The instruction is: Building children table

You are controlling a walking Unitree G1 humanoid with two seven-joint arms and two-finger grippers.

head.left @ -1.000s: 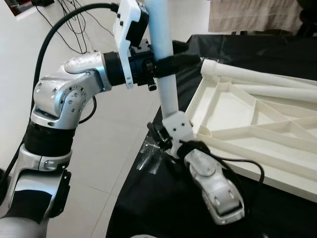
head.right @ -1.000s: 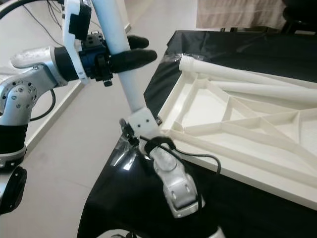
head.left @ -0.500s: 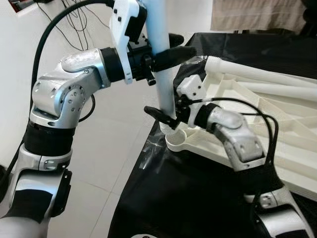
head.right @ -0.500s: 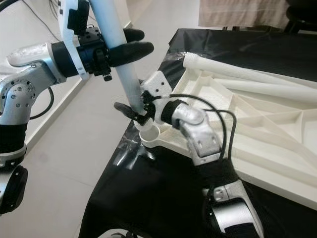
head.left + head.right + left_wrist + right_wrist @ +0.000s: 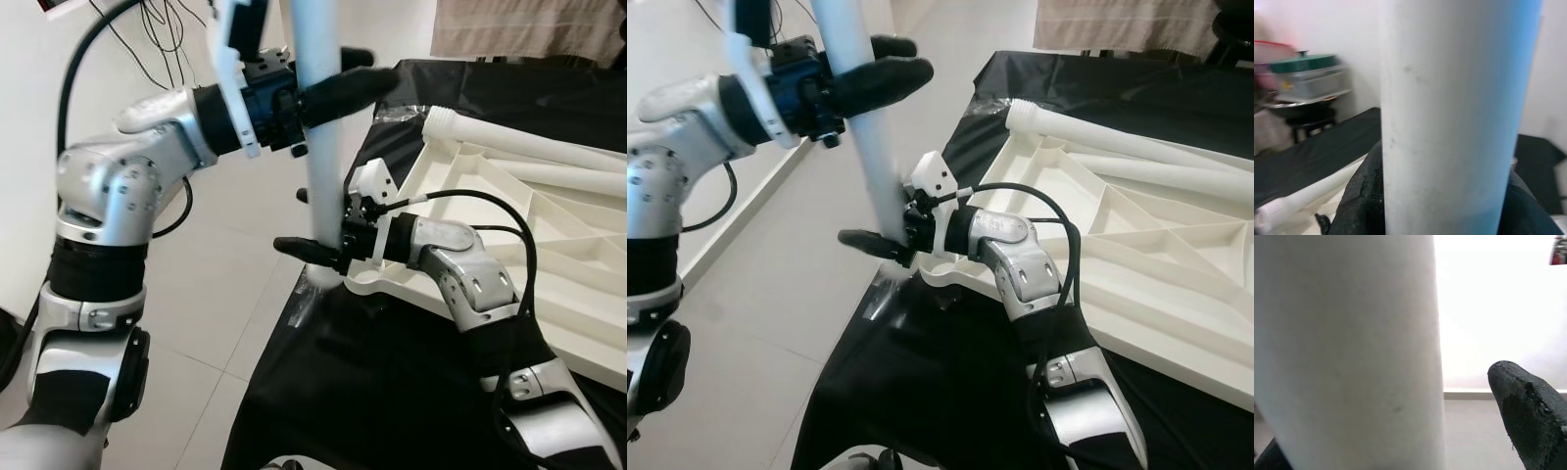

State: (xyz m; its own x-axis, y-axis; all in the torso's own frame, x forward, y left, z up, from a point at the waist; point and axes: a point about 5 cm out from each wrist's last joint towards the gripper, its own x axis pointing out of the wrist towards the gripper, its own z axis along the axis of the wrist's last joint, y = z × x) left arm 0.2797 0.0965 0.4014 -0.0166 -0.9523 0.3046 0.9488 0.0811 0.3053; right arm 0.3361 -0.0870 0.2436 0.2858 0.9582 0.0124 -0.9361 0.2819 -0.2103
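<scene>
Your right gripper (image 5: 312, 248) has moved higher and now clamps the white leg (image 5: 321, 147) near its socket; your left gripper (image 5: 338, 88) still clamps it above. No writing shows.

The silver left arm, elbow bent, reaches in from nine o'clock, and its black two-fingered left gripper (image 5: 333, 90) is clamped high around the upright white plastic table leg (image 5: 323, 147). The silver right arm rises from five o'clock, forearm pointing toward nine o'clock; its black two-fingered right gripper (image 5: 312, 251) sits at the leg's lower end, fingers seemingly parted around it.
</scene>
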